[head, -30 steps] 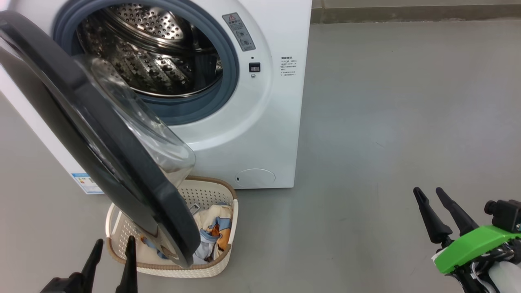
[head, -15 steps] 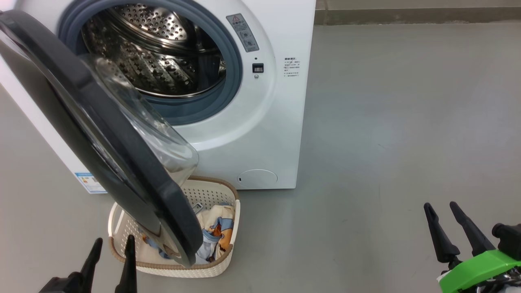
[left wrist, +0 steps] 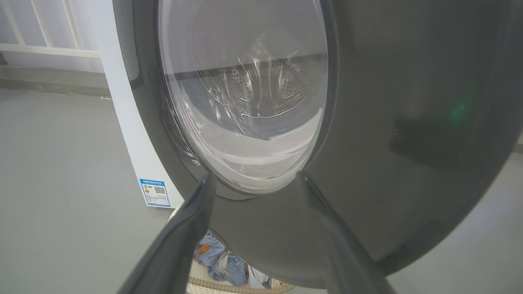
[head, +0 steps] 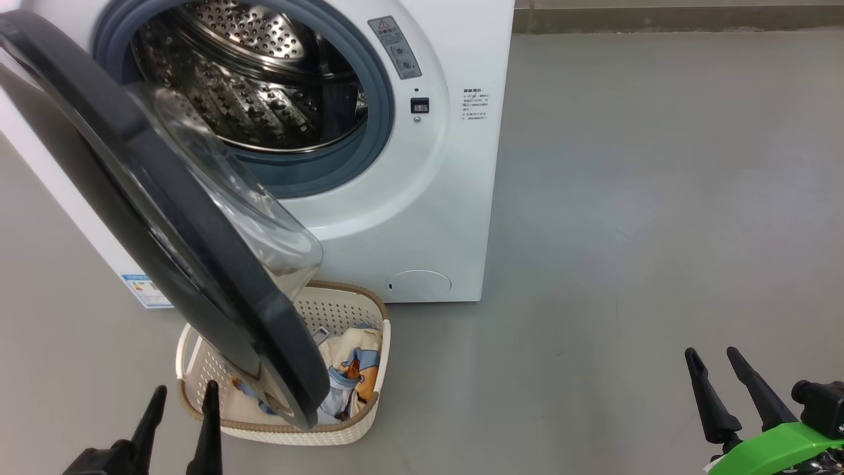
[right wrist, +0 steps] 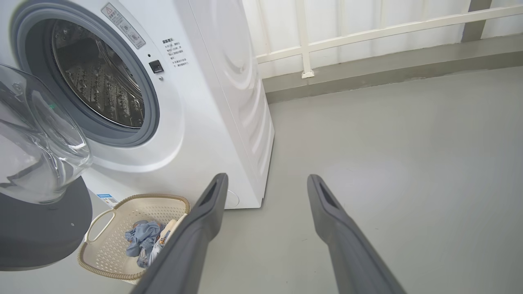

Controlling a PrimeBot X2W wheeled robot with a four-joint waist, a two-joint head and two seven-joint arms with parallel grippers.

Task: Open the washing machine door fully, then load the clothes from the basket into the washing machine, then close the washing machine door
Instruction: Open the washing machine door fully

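The white washing machine (head: 435, 198) stands at the upper left, its steel drum (head: 250, 86) bare. The washing machine door (head: 165, 218), black-rimmed with a bulging glass porthole (head: 231, 204), is swung out and hangs over the basket (head: 369, 323), hiding its left part. Blue and cream clothes (head: 353, 373) lie in the basket. My left gripper (head: 184, 388) is open just in front of the door's lower rim (left wrist: 265, 228), nothing between its fingers. My right gripper (head: 711, 353) is open over bare floor, far right of the machine. The right wrist view shows the basket (right wrist: 143, 199) and clothes (right wrist: 141, 239).
Grey floor (head: 626, 198) spreads right of the machine. A low kerb and white railing (right wrist: 367, 32) run along the back. A blue label sticker (left wrist: 156, 192) marks the machine's lower left side.
My right gripper has dropped lower and slightly right in the head view. The head camera has shifted a little. Left gripper, door and basket have not moved.
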